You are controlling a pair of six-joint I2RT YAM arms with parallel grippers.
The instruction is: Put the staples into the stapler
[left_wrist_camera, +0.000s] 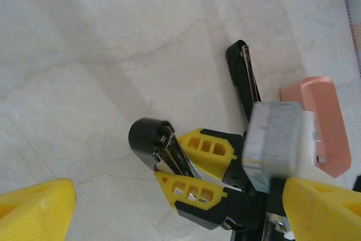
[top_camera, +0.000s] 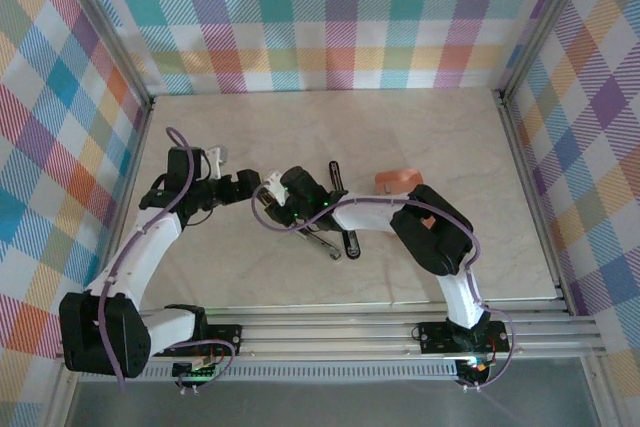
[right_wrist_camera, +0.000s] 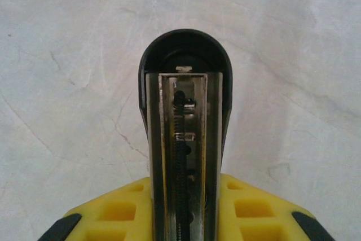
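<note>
The black stapler [top_camera: 345,222] is hinged open, its base [left_wrist_camera: 242,77] flat on the table. My right gripper [right_wrist_camera: 183,201] is shut on the raised metal magazine [right_wrist_camera: 183,139], with a yellow finger on each side. The open channel shows a coil spring, and I can make out no staples in it. The black head [left_wrist_camera: 148,135] points away from the right gripper [left_wrist_camera: 194,170]. My left gripper [left_wrist_camera: 179,196] stands open and empty just left of it, its yellow fingers [left_wrist_camera: 34,210] spread wide. The pink staple box [left_wrist_camera: 318,122] lies beside the stapler base.
The pink box [top_camera: 397,179] sits just right of the stapler, near the right arm's elbow. Both grippers [top_camera: 262,195] crowd together at the table's middle. Checkered walls close in the back and sides. Bare marble surface stretches behind and to the right.
</note>
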